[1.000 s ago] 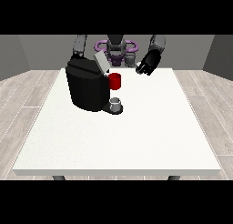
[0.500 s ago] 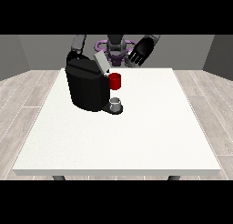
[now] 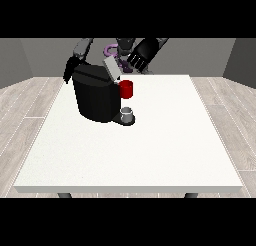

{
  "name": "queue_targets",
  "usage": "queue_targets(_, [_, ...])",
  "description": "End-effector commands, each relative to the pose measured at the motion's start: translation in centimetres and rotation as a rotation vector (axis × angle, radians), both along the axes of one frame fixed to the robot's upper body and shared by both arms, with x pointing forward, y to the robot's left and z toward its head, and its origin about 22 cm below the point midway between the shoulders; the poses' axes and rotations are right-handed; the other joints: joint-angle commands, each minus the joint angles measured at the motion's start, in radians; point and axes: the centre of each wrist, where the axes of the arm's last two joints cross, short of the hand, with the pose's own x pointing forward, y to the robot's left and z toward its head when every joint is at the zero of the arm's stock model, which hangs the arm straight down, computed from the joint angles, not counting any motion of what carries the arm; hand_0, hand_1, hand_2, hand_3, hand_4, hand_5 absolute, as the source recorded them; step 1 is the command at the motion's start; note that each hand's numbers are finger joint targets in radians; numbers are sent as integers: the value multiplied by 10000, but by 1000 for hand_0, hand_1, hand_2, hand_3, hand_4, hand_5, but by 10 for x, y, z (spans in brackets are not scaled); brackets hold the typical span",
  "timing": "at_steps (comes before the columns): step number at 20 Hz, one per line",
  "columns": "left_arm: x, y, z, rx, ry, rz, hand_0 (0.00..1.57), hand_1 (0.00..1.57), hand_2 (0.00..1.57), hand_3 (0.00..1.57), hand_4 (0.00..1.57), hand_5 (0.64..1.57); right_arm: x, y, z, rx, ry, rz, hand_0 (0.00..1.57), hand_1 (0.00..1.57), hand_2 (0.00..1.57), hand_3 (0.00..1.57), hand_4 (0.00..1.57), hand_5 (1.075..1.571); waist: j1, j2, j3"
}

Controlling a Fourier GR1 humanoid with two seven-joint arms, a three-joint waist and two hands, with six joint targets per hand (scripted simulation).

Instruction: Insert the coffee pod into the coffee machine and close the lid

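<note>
Coffee machine point(image 3: 95, 97): sitting on the worktop point(image 3: 150, 155), below the hand at the view's right point(image 3: 142, 55); lid point(image 3: 111, 69) standing raised beside that hand, probably awaiting closing. Hovering behind, fingers spread, seemingly lining up a push.

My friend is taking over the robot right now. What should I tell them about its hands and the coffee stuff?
Hand at the view's right: raised above the table's far edge, just right of the machine's lid, holding nothing that shows.
Hand at the view's left: partly hidden behind the coffee machine; its fingers hang down past the machine's left side.
The machine stands on the white table, lid tilted up and open. A red thing at the machine sits at its front, a grey thing on the base below.
Done: cannot tell whether the pod is in.
Left: close the lid.
</note>
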Motion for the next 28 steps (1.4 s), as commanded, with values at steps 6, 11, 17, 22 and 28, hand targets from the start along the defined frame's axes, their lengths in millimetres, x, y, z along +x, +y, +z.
queue_targets(6, [0, 28, 45, -170, -1305, 366, 1265, 1265, 1303, 1256, 465, 1571, 11, 4, 35, -66, -1132, 228, 0, 0, 0, 0, 0, 1571, -628, 1268, -5])
queue_targets(11, [4, 14, 46, 143, -455, 386, 1207, 1207, 1280, 1238, 475, 1571, 20, 0, 43, 145, -695, 0, 0, 0, 0, 0, 0, 1571, -551, 1070, -3])
queue_targets(17, [7, -19, 13, 229, -443, 10, 1248, 1248, 1286, 1244, 445, 1571, 20, 2, 36, -89, -564, -206, 0, 0, 0, 0, 223, 1571, -303, 1009, -3])
queue_targets(22, [6, -11, 22, 339, -488, -247, 1211, 1211, 1252, 1220, 432, 1571, 19, -9, 26, 60, -693, -604, 0, 0, 0, 0, 36, 1571, -84, 1230, 0])
queue_targets(28, [7, -1, 35, 172, -649, -16, 1169, 1169, 1235, 1200, 422, 1571, 24, -9, 42, 83, -902, -319, 0, 0, 0, 0, 0, 1571, -329, 1319, -2])
